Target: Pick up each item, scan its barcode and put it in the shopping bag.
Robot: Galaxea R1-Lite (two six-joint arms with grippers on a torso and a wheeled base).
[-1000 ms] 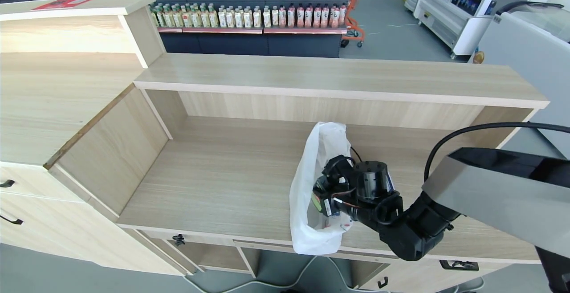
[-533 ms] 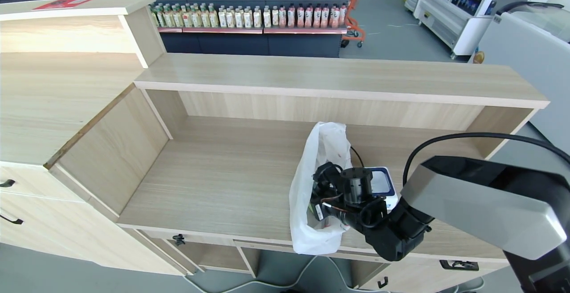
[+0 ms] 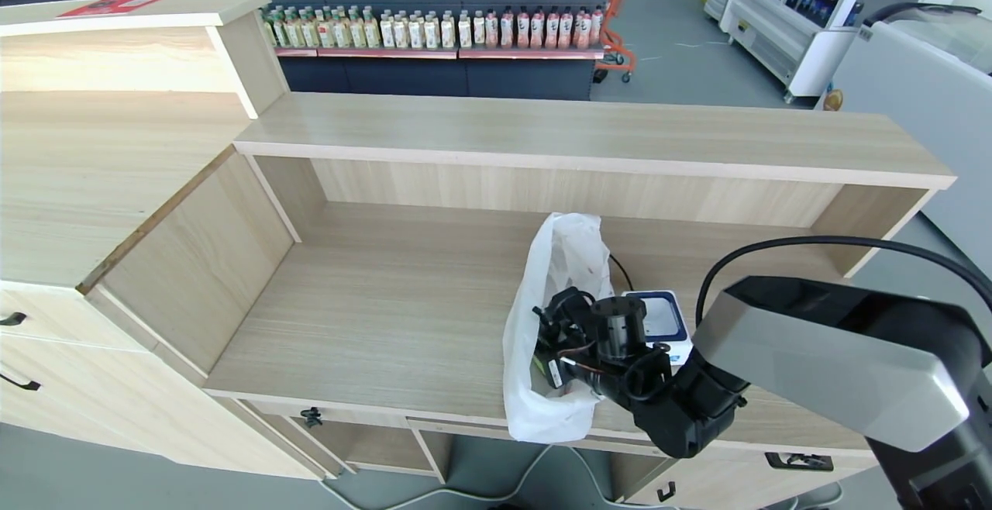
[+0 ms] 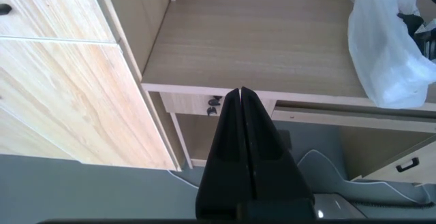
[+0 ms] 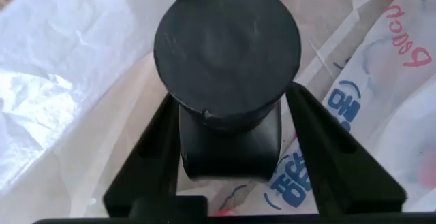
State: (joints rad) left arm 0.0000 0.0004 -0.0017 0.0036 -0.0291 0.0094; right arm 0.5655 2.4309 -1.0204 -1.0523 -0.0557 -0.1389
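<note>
A white plastic shopping bag (image 3: 542,316) stands near the counter's front edge, its mouth open toward my right arm. My right gripper (image 3: 556,337) is inside the bag's mouth. In the right wrist view my right gripper (image 5: 228,105) is opening around a black round-capped bottle (image 5: 227,47), with the bag's white film (image 5: 75,60) all around it and printed packets (image 5: 354,115) beneath. A white barcode scanner (image 3: 659,322) with a blue-rimmed window sits just right of the bag. My left gripper (image 4: 240,98) is shut with nothing in it, raised in front of the counter's edge.
The wooden counter (image 3: 387,308) has a raised back shelf (image 3: 589,138) and a side wall on the left. A black cable runs behind the bag to the scanner. Drawers with black handles (image 3: 798,461) sit under the front edge. Store shelves of bottles stand beyond.
My right arm has moved left and down, carrying the bottle deeper into the bag's mouth. The scanner, covered by the arm before, now shows.
</note>
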